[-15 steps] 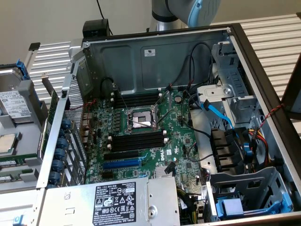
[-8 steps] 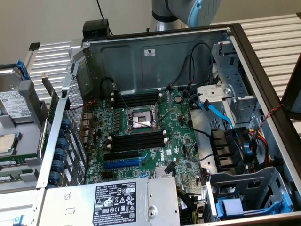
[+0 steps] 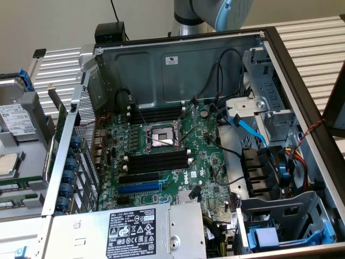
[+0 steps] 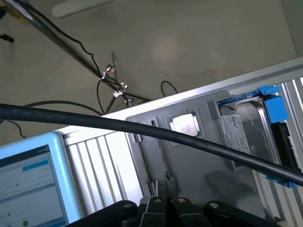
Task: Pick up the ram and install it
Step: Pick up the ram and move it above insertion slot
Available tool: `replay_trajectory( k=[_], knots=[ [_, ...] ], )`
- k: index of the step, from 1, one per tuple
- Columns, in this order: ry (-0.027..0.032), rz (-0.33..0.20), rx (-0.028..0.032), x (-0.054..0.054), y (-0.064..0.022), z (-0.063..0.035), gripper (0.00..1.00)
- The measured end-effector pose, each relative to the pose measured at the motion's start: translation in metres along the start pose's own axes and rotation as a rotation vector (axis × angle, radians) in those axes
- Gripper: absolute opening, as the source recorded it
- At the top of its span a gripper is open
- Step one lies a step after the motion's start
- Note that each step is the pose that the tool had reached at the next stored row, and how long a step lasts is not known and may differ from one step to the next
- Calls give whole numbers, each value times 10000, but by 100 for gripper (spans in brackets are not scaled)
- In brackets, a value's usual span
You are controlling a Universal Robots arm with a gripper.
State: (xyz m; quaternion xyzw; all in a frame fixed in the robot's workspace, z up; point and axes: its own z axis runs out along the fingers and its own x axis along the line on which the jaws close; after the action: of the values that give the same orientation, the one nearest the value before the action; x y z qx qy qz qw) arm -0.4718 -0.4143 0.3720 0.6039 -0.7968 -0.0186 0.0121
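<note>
My gripper (image 4: pixel 168 209) is shut, its black fingertips pressed together with nothing between them. In the wrist view it hangs high over a grey parts tray (image 4: pixel 189 165) outside the computer. The ram (image 3: pixel 16 186) appears as a narrow green board lying in that tray (image 3: pixel 27 156) at the exterior view's left edge, partly cut off. The open computer case (image 3: pixel 178 59) holds the green motherboard (image 3: pixel 205 162), with long black memory slots (image 3: pixel 156 162) below the processor socket (image 3: pixel 160 136) and more (image 3: pixel 156 114) above it. My arm's blue-and-grey joint (image 3: pixel 221 12) shows behind the case.
The tray also holds a hard drive (image 4: pixel 246 135) in a blue bracket and a processor (image 4: pixel 185 124). A thick black cable (image 4: pixel 142 128) crosses the wrist view. A tablet screen (image 4: pixel 28 184) stands nearby. Inside the case are a blue slot (image 3: pixel 139 187), a power supply (image 3: pixel 135 232) and drive cages (image 3: pixel 269 108).
</note>
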Motion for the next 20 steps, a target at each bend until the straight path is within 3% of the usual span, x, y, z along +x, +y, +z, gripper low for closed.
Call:
replay_trajectory(
  k=[5,10,12,15,18,20],
  knots=[
    [61,-863,30,0,-1,19,11],
    [115,-1285,50,1,1,25,11],
    [125,-1407,56,1,2,26,24],
    [133,-1583,63,2,1,28,30],
    [142,-1882,86,2,1,39,42],
    [156,-2224,103,2,0,54,42]
  ],
)
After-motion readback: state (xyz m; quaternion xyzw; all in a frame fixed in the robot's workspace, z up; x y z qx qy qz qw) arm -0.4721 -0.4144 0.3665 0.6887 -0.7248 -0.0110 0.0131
